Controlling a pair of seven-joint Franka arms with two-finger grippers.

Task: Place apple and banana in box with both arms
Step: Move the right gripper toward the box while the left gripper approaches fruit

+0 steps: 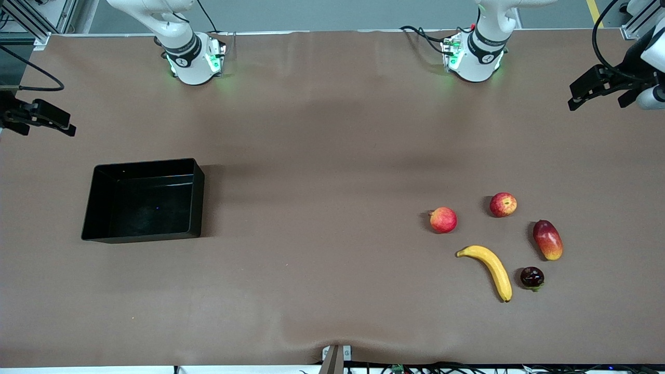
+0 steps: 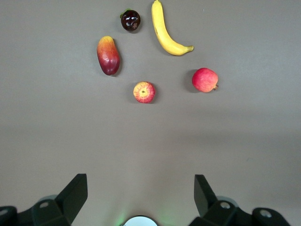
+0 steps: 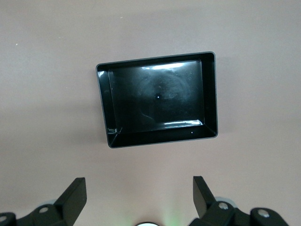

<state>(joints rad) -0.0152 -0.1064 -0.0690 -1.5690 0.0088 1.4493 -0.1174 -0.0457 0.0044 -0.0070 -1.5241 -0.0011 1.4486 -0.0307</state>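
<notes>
The apple (image 1: 503, 204) is small, red with yellow streaks, and lies on the brown table toward the left arm's end; it also shows in the left wrist view (image 2: 144, 92). The banana (image 1: 491, 267) lies nearer the front camera than the apple, and shows in the left wrist view too (image 2: 165, 33). The black box (image 1: 145, 162) stands empty toward the right arm's end and sits in the middle of the right wrist view (image 3: 209, 94). My left gripper (image 1: 584, 91) is open, high over its end of the table (image 2: 141, 188). My right gripper (image 1: 52, 120) is open, high over its end (image 3: 139, 188).
A pinker round fruit with a nub (image 1: 443, 219) lies beside the apple, toward the box. A red-yellow mango (image 1: 547, 239) and a small dark fruit (image 1: 532, 277) lie beside the banana. The brown table (image 1: 322, 208) is bare between box and fruits.
</notes>
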